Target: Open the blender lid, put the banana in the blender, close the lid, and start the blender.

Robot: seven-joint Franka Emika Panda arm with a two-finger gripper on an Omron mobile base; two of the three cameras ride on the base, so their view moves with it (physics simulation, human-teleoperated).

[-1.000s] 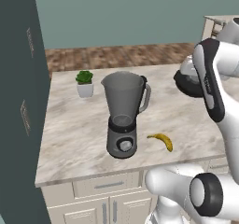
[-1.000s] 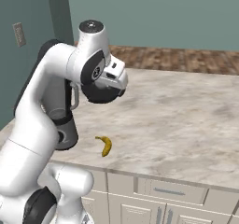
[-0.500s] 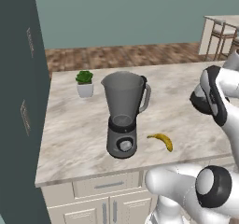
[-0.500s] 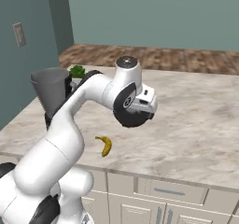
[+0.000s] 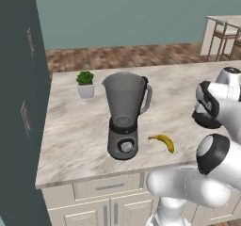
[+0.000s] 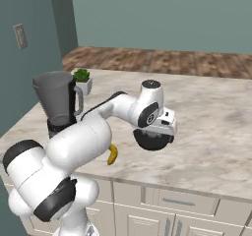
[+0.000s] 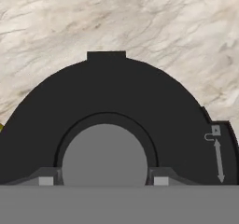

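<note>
Blender (image 5: 124,119): stands upright on the marble counter (image 5: 70,131), near its front edge. Translucent grey tapered jar, side handle toward the right in the left base view, dark base with a round silver dial facing front. Jar mouth uncovered.

Blender lid (image 6: 153,139): round, dark, off the jar and held by the arm over the counter, well apart from the blender on the banana's far side. In the hand view the lid (image 7: 116,101) shows as a wide black disc with a lighter grey knob at its centre, a small square tab on its rim, and a grey arrow mark near the right edge.

Gripper (image 7: 103,181): partly open, its two fingers set either side of the lid's central knob and gripping it. In the left base view the hand and lid sit at the right, above the counter (image 5: 207,119).

Banana (image 5: 162,141): yellow, curved, lying flat on the counter just right of the blender base, near the front edge; apart from the lid.

Potted plant (image 5: 85,84): small white pot with green leaves, behind and left of the blender.

Cabinet (image 5: 21,102): tall, dark teal, at the counter's left end.
</note>
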